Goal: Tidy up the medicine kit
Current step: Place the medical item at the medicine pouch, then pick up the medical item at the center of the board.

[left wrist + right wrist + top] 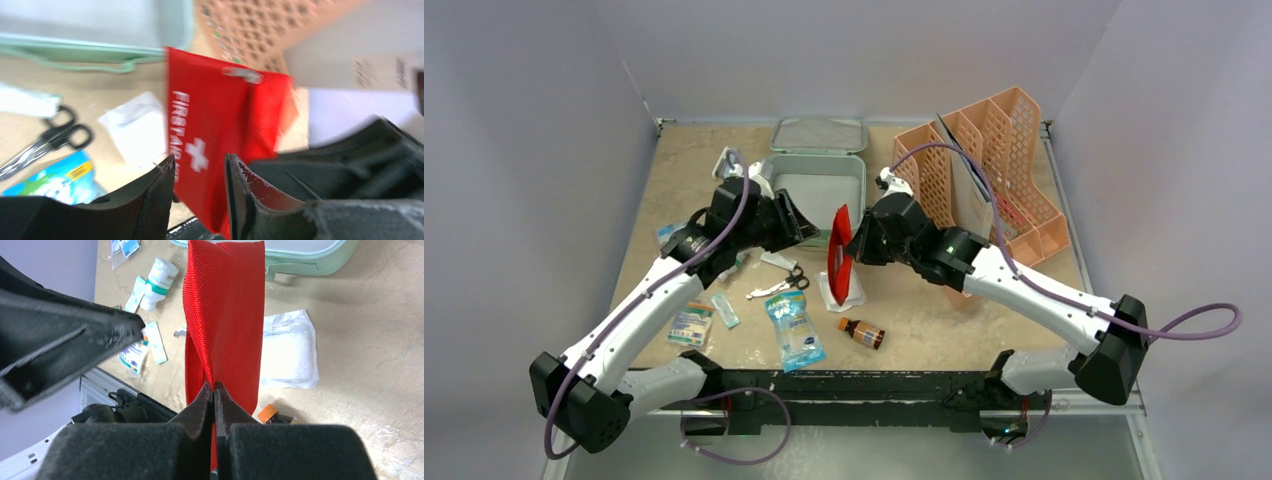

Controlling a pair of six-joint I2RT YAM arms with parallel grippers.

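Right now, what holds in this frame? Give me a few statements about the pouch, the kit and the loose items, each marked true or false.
1. The right fingers are pinched shut on the red pouch. True.
2. The medicine kit has its lid closed. False: the lid lies open behind the box.
3. The scissors sit inside the peach rack. False: they lie on the table, left of the pouch.
4. A brown bottle lies on its side on the table. True.
5. The left fingers stand apart. True.
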